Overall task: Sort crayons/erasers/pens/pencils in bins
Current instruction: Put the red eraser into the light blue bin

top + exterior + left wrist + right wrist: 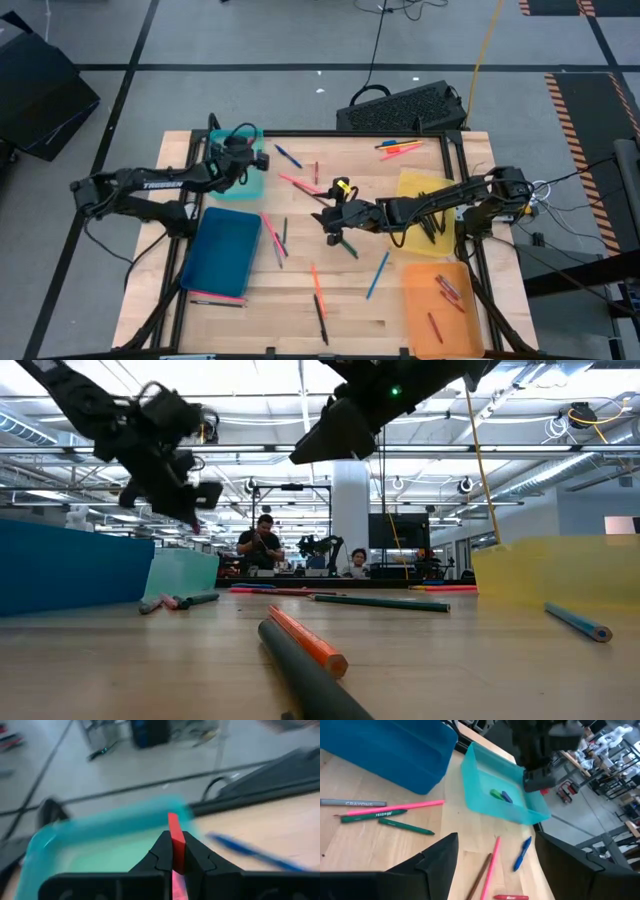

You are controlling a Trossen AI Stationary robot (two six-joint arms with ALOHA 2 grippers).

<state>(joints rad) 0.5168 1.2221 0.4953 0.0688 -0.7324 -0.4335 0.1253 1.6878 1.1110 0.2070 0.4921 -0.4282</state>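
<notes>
Above the teal bin (240, 180) I hover my left gripper (172, 854), jaws pinched on a small red eraser (174, 837): light, slightly rubbery, best held mid-body. My right gripper (335, 218) waits mid-table, its fingers unclear.

Arms: two, dark, jointed, built of slim links.
Left arm (140, 185): white lettering is borne along the forearm link.
Right arm (440, 200): a yellow tag is seen near its wrist; pale cables are gathered at its base.
Left fingers (162, 857): matte black, wedge-shaped, tapered to narrow tips.
Status light: one green lamp is shown on a wrist in the low view.
</notes>
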